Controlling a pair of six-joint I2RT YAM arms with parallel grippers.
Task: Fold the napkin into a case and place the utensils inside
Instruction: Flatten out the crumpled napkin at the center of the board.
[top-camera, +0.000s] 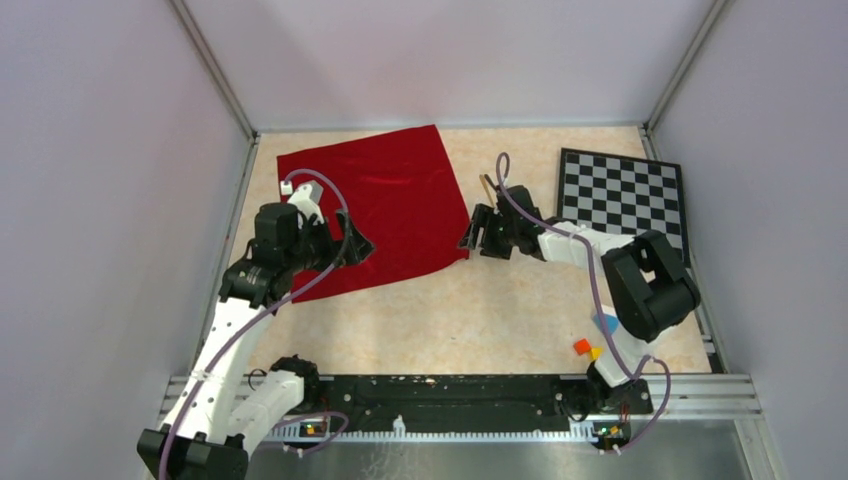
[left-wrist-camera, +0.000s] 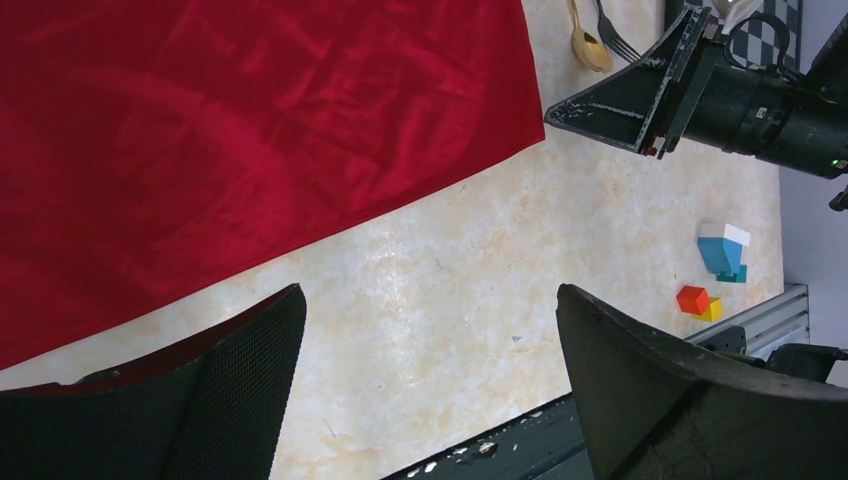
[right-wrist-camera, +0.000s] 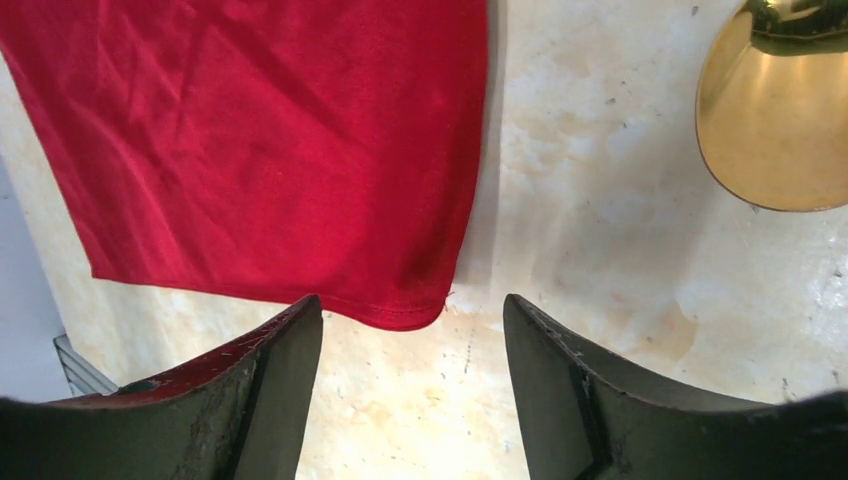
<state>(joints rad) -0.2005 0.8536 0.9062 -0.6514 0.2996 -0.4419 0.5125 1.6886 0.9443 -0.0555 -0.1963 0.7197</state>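
at 11 o'clock on table (top-camera: 480, 320), napkin (top-camera: 380, 205) flat, unfolded. left gripper (left-wrist-camera: 428, 300) wide apart, empty, at its 6 o'clock edge. right gripper (right-wrist-camera: 410, 305) apart, empty, by its 5 o'clock corner. spoon (right-wrist-camera: 770, 130), fork (left-wrist-camera: 615, 35) at napkin's 3 o'clock.

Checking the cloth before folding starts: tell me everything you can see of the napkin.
The napkin is a deep-red, slightly shiny cloth with a stitched hem, spread flat and unfolded, faintly creased, on the far left of the table. The open right gripper points at its near-right corner; the open left gripper hovers at its near edge. The left gripper is not touching it; contact by the right cannot be told.
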